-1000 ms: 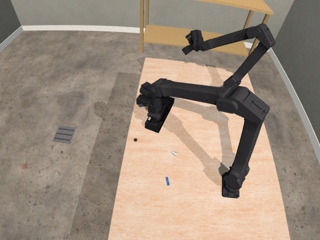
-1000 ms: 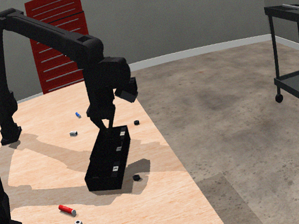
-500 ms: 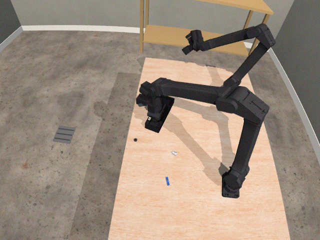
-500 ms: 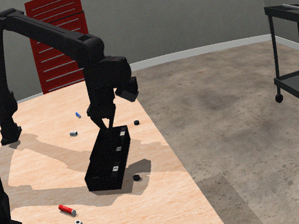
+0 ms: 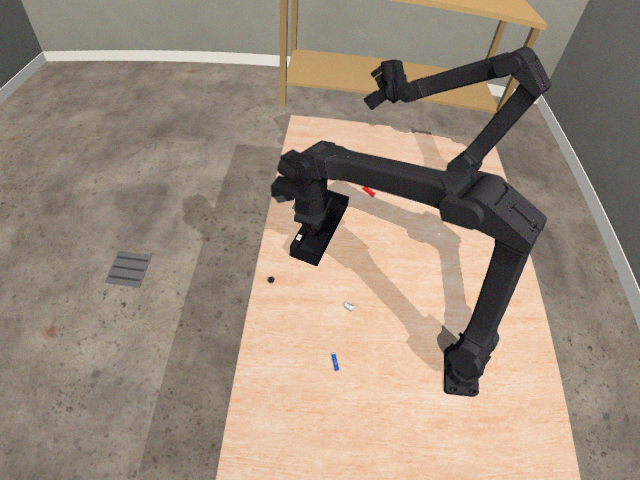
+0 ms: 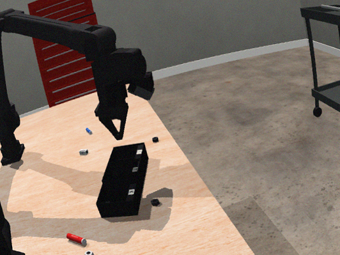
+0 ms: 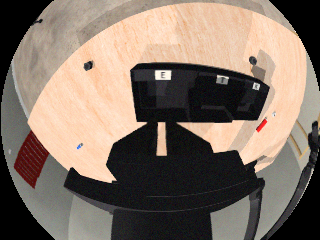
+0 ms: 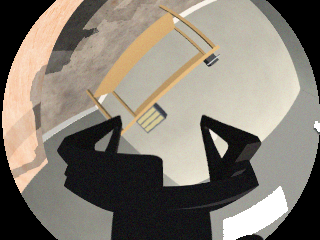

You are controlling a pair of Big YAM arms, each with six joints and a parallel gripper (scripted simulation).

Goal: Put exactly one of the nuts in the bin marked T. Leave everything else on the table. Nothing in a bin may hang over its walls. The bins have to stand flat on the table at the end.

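Observation:
A long black bin tray [image 5: 319,231] with three labelled compartments lies near the table's edge; it also shows in the exterior view [image 6: 123,180] and in the left wrist view [image 7: 200,94]. The label letters include E and T. My left gripper [image 6: 117,136] hangs above the tray's far end, fingers shut to a point, with nothing seen between them. One black nut [image 6: 155,139] lies on the table beyond the tray, another black nut [image 6: 155,201] beside its near end. A silver nut [image 6: 83,151] and a second silver nut [image 6: 88,254] lie apart. My right gripper [image 5: 379,87] is open and raised high.
A red cylinder [image 6: 76,239] and a blue cylinder [image 6: 88,130] lie on the table. A wooden shelf [image 5: 387,72] stands past the table's far end. The tray sits close to the table edge. A black cart [image 6: 339,78] stands off the table.

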